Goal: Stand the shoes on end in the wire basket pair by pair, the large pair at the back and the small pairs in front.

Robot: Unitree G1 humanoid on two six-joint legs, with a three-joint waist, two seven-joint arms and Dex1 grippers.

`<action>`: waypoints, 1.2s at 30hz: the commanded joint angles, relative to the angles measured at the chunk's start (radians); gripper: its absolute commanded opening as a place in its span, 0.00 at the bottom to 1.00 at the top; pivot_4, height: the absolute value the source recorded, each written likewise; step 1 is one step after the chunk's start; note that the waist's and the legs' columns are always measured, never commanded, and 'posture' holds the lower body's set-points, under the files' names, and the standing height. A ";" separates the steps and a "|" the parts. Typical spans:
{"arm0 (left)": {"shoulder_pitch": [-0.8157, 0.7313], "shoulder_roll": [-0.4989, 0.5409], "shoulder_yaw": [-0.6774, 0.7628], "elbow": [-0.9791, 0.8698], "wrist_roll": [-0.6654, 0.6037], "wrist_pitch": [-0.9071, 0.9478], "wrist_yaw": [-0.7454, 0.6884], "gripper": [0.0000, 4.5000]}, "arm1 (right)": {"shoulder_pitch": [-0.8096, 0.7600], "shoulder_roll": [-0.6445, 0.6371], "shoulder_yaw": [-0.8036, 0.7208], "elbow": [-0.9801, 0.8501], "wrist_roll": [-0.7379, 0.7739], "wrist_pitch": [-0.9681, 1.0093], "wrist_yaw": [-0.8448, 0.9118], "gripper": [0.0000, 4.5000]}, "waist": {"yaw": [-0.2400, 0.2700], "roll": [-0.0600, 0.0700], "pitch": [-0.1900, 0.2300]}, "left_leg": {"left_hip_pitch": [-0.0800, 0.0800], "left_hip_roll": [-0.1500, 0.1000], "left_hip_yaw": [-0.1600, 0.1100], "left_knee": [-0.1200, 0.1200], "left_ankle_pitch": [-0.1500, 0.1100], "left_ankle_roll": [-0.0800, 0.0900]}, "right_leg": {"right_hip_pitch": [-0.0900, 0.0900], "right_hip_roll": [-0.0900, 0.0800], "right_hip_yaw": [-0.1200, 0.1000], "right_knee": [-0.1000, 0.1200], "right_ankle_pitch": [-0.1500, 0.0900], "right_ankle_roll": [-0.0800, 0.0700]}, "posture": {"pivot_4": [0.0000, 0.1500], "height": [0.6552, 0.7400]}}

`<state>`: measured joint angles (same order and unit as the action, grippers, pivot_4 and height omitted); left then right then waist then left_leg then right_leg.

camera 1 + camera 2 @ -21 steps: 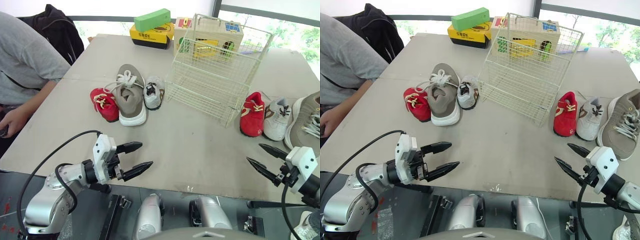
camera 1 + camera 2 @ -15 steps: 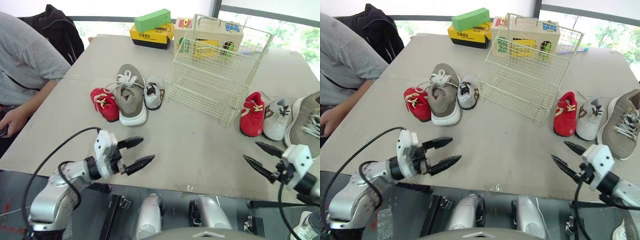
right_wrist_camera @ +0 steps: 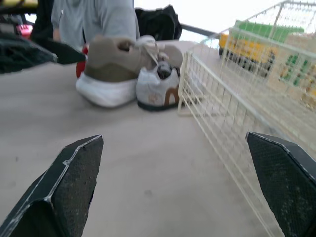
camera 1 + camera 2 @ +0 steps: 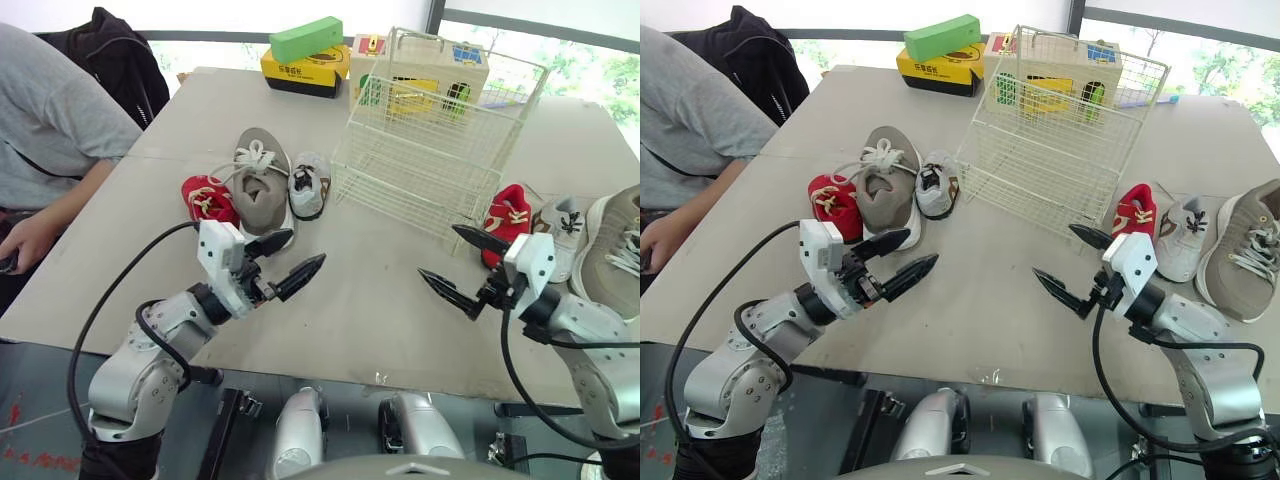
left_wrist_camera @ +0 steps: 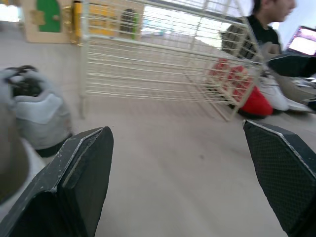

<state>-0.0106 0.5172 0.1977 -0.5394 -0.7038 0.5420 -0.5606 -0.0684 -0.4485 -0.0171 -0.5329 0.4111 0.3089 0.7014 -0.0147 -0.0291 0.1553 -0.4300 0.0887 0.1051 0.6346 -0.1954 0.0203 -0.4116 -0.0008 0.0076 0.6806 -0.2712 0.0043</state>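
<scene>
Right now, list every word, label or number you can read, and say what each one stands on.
No text can be read.
Yellow box: dark print on its side, too small to read.
Wooden box: coloured shapes, no legible words.
Green box: no print to be seen.

Soft daylight enters through the windows (image 4: 590,60) behind the counter (image 4: 370,290), lighting it evenly and brightly. Shadows beside the tan shoe (image 4: 262,195) and under the wire basket (image 4: 440,140) are faint. In both wrist views the window light burns out to white glare.
</scene>
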 commanded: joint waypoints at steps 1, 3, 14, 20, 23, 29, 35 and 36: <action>-0.013 -0.018 0.020 -0.078 -0.011 0.036 0.101 1.00 | -0.033 -0.002 0.027 -0.037 0.023 0.018 0.000 1.00 | 0.003 0.000 0.000 | 0.000 0.000 0.000 0.000 0.000 0.000 | 0.000 0.000 0.000 0.000 0.000 0.000 | 1.00 1.00; -0.013 -0.027 0.019 -0.116 -0.018 0.065 0.158 1.00 | -0.041 -0.016 0.030 -0.054 0.035 0.026 0.009 1.00 | 0.007 0.000 0.000 | 0.000 0.000 -0.001 0.000 0.000 0.000 | 0.000 0.000 -0.001 0.000 0.001 -0.002 | 1.00 1.00; 0.052 -0.167 0.086 -0.303 0.141 0.072 0.534 1.00 | -0.075 -0.023 0.056 -0.038 0.107 0.041 0.054 1.00 | 0.000 0.000 0.000 | 0.001 0.000 -0.001 0.000 0.000 0.000 | 0.000 0.000 0.000 0.001 0.002 -0.003 | 1.00 1.00; 0.023 -0.156 0.027 -0.230 0.280 0.111 0.600 1.00 | -0.097 -0.045 0.067 0.020 0.072 0.008 0.088 1.00 | 0.006 -0.001 0.000 | 0.000 -0.002 0.000 0.000 0.000 0.000 | 0.001 0.001 0.000 0.001 0.002 -0.003 | 1.00 1.00; 0.013 -0.159 -0.006 -0.208 0.237 0.071 0.497 1.00 | -0.133 -0.035 0.074 0.032 0.019 0.017 0.032 1.00 | 0.004 -0.001 0.000 | 0.000 -0.003 0.000 0.001 0.000 0.000 | 0.001 0.001 0.000 0.001 0.002 -0.003 | 1.00 1.00; 0.091 -0.067 0.029 -0.276 -0.080 0.031 0.113 1.00 | -0.375 -0.099 0.114 0.024 -0.151 0.355 -0.178 1.00 | -0.005 0.000 0.000 | 0.000 0.000 0.001 0.001 0.000 0.000 | -0.001 -0.001 0.001 0.001 0.002 -0.004 | 1.00 1.00; 0.106 0.099 0.051 -0.279 -0.136 -0.010 -0.115 1.00 | -0.596 -0.213 0.252 0.125 -0.180 0.645 -0.112 1.00 | 0.000 0.000 0.000 | 0.001 0.000 0.001 0.001 0.000 -0.001 | -0.001 -0.001 0.000 0.002 0.002 -0.005 | 1.00 1.00; 0.099 0.111 0.047 -0.278 -0.136 -0.013 -0.120 1.00 | -0.616 -0.224 0.274 0.143 -0.179 0.667 -0.094 1.00 | 0.000 0.000 0.000 | 0.000 0.000 0.001 0.001 0.000 0.000 | -0.001 -0.001 0.000 0.001 0.002 -0.005 | 1.00 1.00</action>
<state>0.0999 0.6145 0.2328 -0.7785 -0.8278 0.5579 -0.6494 -0.6542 -0.6563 0.2311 -0.3983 0.2396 0.9265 0.5819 -0.0147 -0.0288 0.1550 -0.4302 0.0887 0.1063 0.6352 -0.1953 0.0200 -0.4129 -0.0023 0.0081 0.6815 -0.2692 -0.0003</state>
